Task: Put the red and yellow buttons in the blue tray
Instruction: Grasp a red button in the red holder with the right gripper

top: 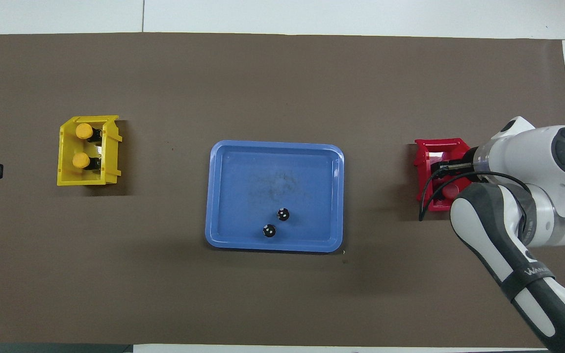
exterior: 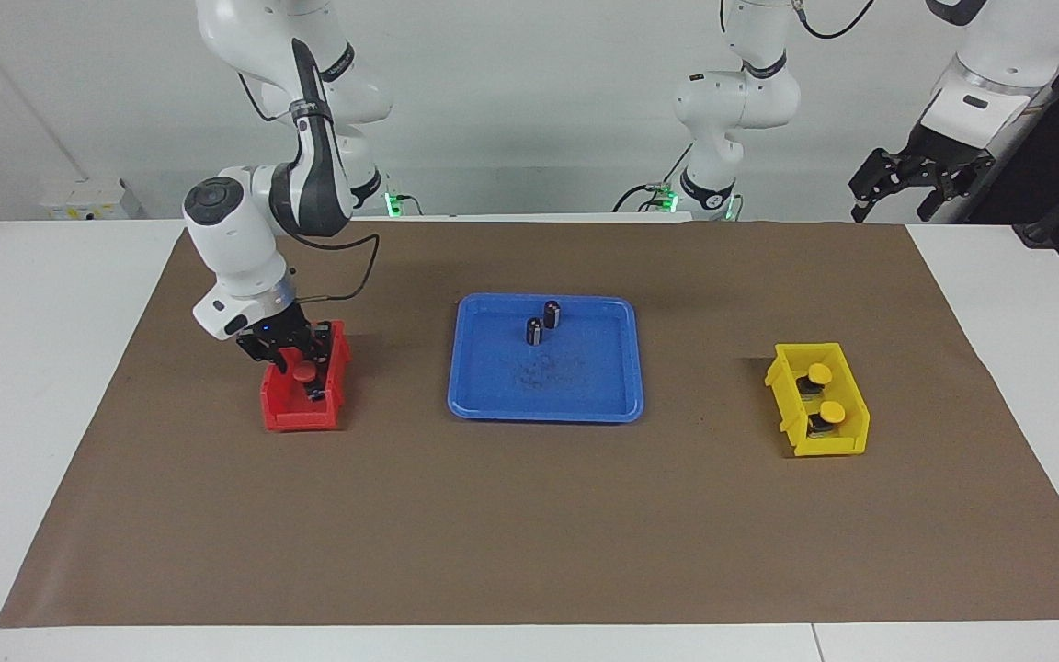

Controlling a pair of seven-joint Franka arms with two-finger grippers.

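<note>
Toward the right arm's end of the table stands the small red bin (exterior: 283, 418) (top: 427, 147). My right gripper (exterior: 283, 357) (top: 445, 169) reaches down into it, toward the end farther from the robots. One red button (exterior: 306, 371) (top: 451, 191) shows its cap in the bin beside the gripper; whether anything is gripped is hidden. Two yellow buttons (exterior: 820, 372) (exterior: 831, 410) (top: 84, 131) (top: 81, 160) stand in the yellow bin (exterior: 847, 446) (top: 86, 180). The blue tray (exterior: 585, 391) (top: 243, 171) lies mid-table. My left gripper (exterior: 891, 213) waits, open and raised at its own end of the table.
Two dark capless cylinders (exterior: 535, 331) (exterior: 552, 313) (top: 283, 214) (top: 269, 230) stand in the blue tray near its rim nearer the robots. A brown mat (exterior: 529, 524) covers the table. The right arm's cable hangs by the red bin.
</note>
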